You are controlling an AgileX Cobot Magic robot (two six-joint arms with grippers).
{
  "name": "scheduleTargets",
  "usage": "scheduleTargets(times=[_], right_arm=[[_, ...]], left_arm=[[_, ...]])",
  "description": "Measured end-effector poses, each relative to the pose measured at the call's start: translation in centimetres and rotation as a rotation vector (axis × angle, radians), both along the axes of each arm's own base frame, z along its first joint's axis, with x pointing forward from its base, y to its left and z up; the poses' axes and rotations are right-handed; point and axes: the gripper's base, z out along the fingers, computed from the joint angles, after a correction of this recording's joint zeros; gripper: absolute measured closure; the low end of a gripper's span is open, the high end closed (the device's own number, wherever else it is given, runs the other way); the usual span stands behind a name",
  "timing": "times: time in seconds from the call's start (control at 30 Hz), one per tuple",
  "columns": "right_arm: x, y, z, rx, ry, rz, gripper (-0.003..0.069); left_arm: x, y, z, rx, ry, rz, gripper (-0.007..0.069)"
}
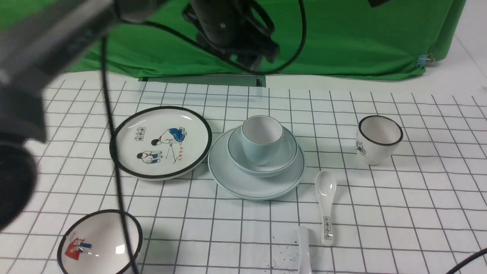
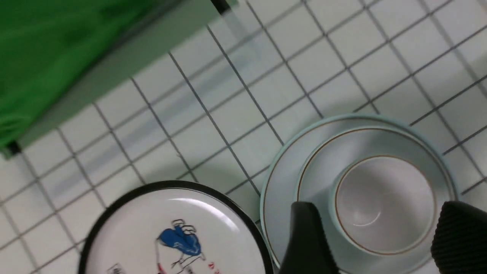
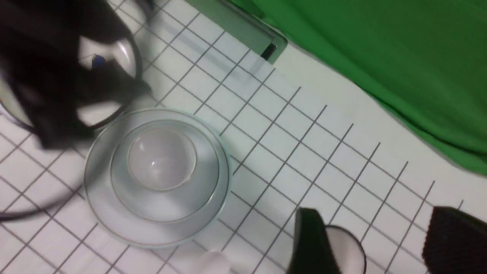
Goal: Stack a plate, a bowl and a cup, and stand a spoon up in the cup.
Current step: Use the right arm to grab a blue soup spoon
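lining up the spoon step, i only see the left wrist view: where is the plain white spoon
Observer: The plain white ceramic soup spoon lies nearer the robot than the pale blue-green round ceramic plate, partly cut off at the front view's lower edge.
Operator: anything beside it i could grab by mistake
Observer: A white ceramic spoon with black marks on its handle lies just right of it, not touching.
Operator: is the right tool free
Observer: Yes, the right tool is open, gripping nothing.

Pale blue-green cup [image 1: 262, 139] upright in bowl [image 1: 291, 150] on plate [image 1: 243, 186], plain white spoon [image 1: 304, 247] lying apart
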Motion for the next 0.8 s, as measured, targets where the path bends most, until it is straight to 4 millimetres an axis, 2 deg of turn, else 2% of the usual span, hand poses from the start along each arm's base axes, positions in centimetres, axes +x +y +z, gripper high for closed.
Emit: scheduleTargets(times=[0.03, 0.07, 0.1, 0.17, 0.23, 0.27, 0.3, 0.33, 0.4, 0.43, 0.47, 0.57, 0.73, 0.77, 0.8], right_arm=[[-0.7, -0.1, -0.1, -0.001, 0.012, 0.001, 0.023], [-1.0, -0.2, -0.3, -0.003, 0.019, 0.0, 0.023], [-2.1, -0.3, -1.0, -0.013, 0.05, 0.007, 0.023], [-3.4, 0.0, -2.7, -0.038, 0.115, 0.027, 0.023], [-4.5, 0.8, -5.3, -0.07, 0.205, 0.055, 0.0231], [-4.7, 1.0, -5.9, -0.078, 0.224, 0.062, 0.0231], [-5.4, 1.9, -8.4, -0.113, 0.302, 0.088, 0.0231], [-5.5, 2.0, -8.7, -0.117, 0.31, 0.092, 0.0231], [-6.4, 3.6, -13.0, -0.161, 0.405, 0.126, 0.0231], [-6.4, 3.6, -13.0, -0.16, 0.405, 0.124, 0.0231], [-6.9, 4.3, -15.4, -0.173, 0.442, 0.125, 0.0231], [-7.3, 5.8, -19.2, -0.148, 0.461, 0.094, 0.0231], [-6.4, 8.0, -23.5, -0.1, 0.475, 0.018, 0.0188], [-6.3, 8.1, -23.7, -0.097, 0.476, 0.012, 0.0184], [-5.7, 8.7, -25.2, -0.086, 0.486, -0.016, 0.0158]], left_arm=[[-1.3, 0.7, 1.6, -0.008, -0.03, 0.004, 0.0254], [-1.8, 1.0, 2.2, -0.012, -0.038, 0.007, 0.026], [-3.7, 2.1, 3.6, -0.018, -0.054, 0.013, 0.0286], [-6.2, 3.4, 4.3, -0.018, -0.047, 0.022, 0.0348], [-8.5, 4.6, 3.9, -0.016, -0.04, 0.026, 0.0434], [-8.8, 4.8, 3.3, -0.013, -0.034, 0.026, 0.045], [-10.6, 5.7, 2.8, -0.03, -0.046, 0.033, 0.0517], [-10.9, 5.8, 2.7, -0.031, -0.048, 0.033, 0.0525], [-14.1, 7.3, 0.5, -0.059, -0.054, 0.039, 0.0617], [-14.1, 7.3, 0.5, -0.06, -0.053, 0.041, 0.0622], [-15.6, 8.0, -1.1, -0.074, -0.04, 0.044, 0.0646], [-18.7, 9.4, -3.5, -0.104, -0.022, 0.047, 0.0662], [-22.0, 10.7, -6.9, -0.139, 0.016, 0.052, 0.0662], [-22.1, 10.8, -7.0, -0.14, 0.017, 0.052, 0.0662], [-22.9, 11.2, -7.9, -0.139, 0.024, 0.054, 0.0662]])
